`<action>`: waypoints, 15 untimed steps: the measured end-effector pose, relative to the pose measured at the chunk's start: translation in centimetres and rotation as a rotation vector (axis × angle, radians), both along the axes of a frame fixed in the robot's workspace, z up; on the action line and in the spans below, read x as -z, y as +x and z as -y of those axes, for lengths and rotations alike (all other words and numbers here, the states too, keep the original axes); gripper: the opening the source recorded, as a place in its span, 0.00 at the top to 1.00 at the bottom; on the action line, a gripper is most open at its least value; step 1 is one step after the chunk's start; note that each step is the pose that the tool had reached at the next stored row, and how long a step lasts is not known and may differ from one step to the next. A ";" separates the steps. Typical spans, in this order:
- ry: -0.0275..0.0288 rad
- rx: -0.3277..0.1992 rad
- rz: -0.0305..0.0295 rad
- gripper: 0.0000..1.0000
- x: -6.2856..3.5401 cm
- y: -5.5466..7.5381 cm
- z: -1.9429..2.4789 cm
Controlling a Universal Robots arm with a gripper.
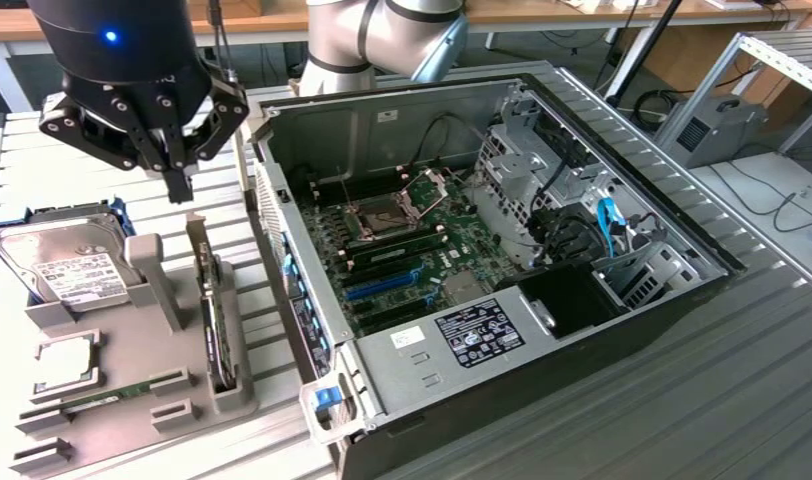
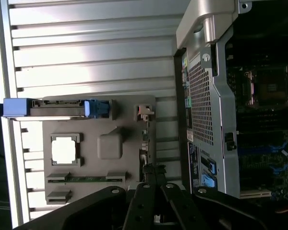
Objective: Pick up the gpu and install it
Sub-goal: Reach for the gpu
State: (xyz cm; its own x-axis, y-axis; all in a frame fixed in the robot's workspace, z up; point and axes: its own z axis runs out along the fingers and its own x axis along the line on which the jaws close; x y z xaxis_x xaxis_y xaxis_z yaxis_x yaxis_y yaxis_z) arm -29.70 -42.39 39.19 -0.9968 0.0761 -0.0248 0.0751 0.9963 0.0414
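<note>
Jaws pressed together, empty; the gripper (image 1: 179,190) hangs upper left, near the gpu (image 1: 214,320) standing edgewise at lower left. I'd part them and centre over its top edge.

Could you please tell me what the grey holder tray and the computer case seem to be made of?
The holder tray looks like matte grey plastic, perhaps moulded or printed: even dull colour, no glints. The computer case looks like bare sheet metal, satin finish: folded edges, punched vent holes, soft reflections.
</note>
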 end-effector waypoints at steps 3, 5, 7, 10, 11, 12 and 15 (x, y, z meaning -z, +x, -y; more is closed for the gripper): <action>-0.0001 0.000 0.0000 0.89 0.00 0.0 0.22; -0.0002 0.000 -0.0001 0.89 0.00 0.0 0.35; -0.0003 0.000 0.0000 0.89 0.01 0.0 0.47; -0.0005 0.000 0.0000 0.89 0.01 0.0 0.63; -0.0006 0.000 0.0000 0.89 0.01 0.0 0.68; -0.0007 0.000 0.0001 0.89 0.01 0.0 0.72; -0.0014 0.000 -0.0001 0.89 0.02 0.0 0.84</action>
State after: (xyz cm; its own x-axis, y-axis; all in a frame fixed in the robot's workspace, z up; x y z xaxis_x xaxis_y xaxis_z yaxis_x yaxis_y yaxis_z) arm -29.70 -43.23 39.18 -0.9968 0.0761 -0.0248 0.0751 0.9964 0.0400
